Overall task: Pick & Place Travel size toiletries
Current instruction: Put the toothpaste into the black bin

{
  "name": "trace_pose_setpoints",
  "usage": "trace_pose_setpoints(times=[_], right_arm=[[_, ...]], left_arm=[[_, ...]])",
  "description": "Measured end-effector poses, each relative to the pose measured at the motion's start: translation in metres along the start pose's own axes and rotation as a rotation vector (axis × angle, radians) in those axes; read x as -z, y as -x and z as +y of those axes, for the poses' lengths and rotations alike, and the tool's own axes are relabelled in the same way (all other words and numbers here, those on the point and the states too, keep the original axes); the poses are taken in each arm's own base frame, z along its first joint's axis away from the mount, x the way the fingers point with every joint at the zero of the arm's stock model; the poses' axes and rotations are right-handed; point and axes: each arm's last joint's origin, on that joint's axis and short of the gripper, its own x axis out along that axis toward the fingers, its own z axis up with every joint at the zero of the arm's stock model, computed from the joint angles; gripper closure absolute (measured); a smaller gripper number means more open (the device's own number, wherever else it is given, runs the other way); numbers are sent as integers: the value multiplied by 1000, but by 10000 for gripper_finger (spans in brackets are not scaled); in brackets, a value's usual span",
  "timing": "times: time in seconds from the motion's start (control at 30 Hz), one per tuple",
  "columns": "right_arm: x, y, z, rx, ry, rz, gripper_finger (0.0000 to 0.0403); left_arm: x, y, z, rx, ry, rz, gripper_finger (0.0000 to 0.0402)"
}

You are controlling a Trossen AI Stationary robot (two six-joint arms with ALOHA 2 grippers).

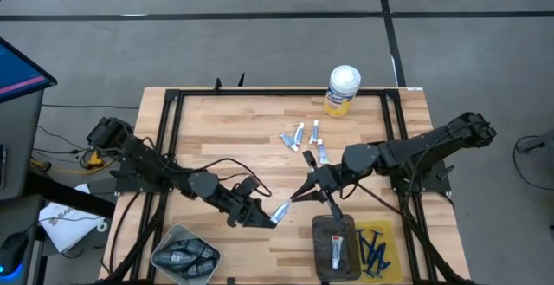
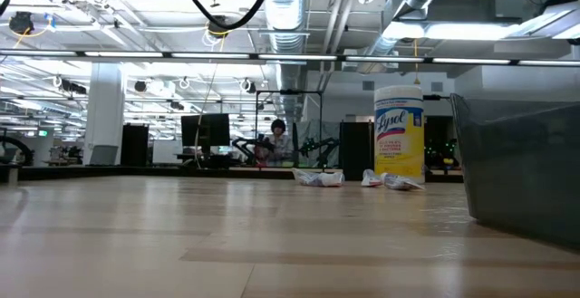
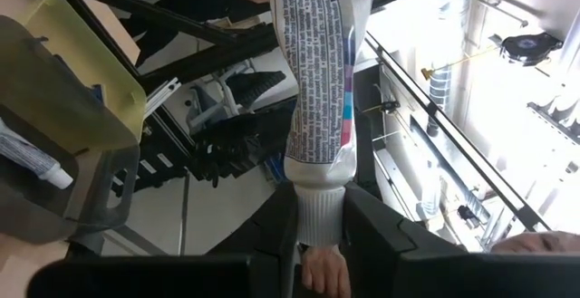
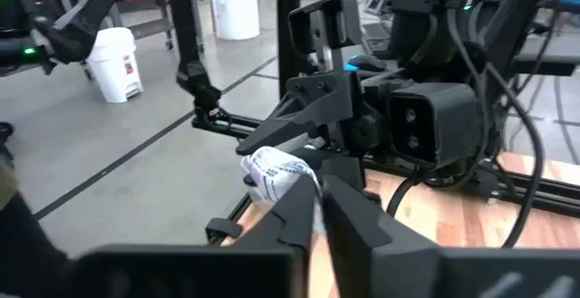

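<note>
A white tube (image 1: pixel 281 212) with printed text hangs above the table's near middle, held between both grippers. My left gripper (image 1: pixel 270 216) is shut on one end of it, and my right gripper (image 1: pixel 296 197) is shut on the other. Several more white tubes (image 1: pixel 303 138) lie flat on the wooden table farther back; the low view shows them (image 2: pixel 317 178) too. Neither gripper appears in the low view. My left gripper pinches the tube's ribbed white cap (image 3: pixel 317 221) between its two fingers. The fingers come about level from the table's left, and the tube sticks straight out beyond them, clear of the table. My right gripper pinches the tube's flat crimped end (image 4: pixel 292 176) between its fingertips. It comes from the table's far right, slanting slightly down, and faces my left gripper.
A grey tray (image 1: pixel 336 246) holding one tube and a yellow tray (image 1: pixel 381 250) holding blue razors stand at the near right. A grey bowl (image 1: pixel 183 255) of dark pieces stands at the near left. A yellow canister (image 1: pixel 343 90) stands at the far edge.
</note>
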Motion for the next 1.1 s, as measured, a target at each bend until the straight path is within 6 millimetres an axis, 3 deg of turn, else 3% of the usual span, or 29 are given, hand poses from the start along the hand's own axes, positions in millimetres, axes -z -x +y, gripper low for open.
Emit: trace_pose_setpoints(times=[0.23,0.4,0.7,0.9,1.1], right_arm=[[1,0,-2,24,-2,13,401],[-3,9,-3,84,-16,13,402],[-13,64,1,208,-127,97,403],[8,93,23,178,-309,362,403],[35,83,61,58,-407,645,403]], left_arm=[[-3,0,2,-10,-1,-18,336],[-6,0,2,-24,-38,-82,299],[-10,0,4,-28,-61,-67,192],[-22,1,9,-6,-66,3,168],[-40,3,15,5,-76,36,178]])
